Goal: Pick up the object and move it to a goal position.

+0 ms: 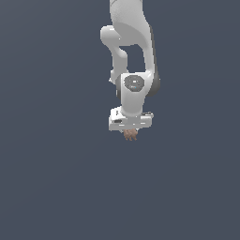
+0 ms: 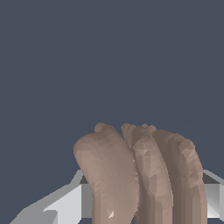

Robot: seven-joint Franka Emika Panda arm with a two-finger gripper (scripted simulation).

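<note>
The object (image 1: 131, 135) is a small brownish-pink lump with ridged, finger-like lobes. In the exterior view it pokes out just below the white gripper (image 1: 130, 132), near the middle of the picture. In the wrist view the object (image 2: 140, 170) fills the space between the two grey fingers (image 2: 65, 204), which press against its sides. The gripper (image 2: 144, 208) is shut on the object. The fingers are hidden behind the hand in the exterior view.
The white arm (image 1: 133, 47) reaches in from the upper edge of the exterior view. A plain dark grey-blue surface (image 1: 56, 178) lies all around.
</note>
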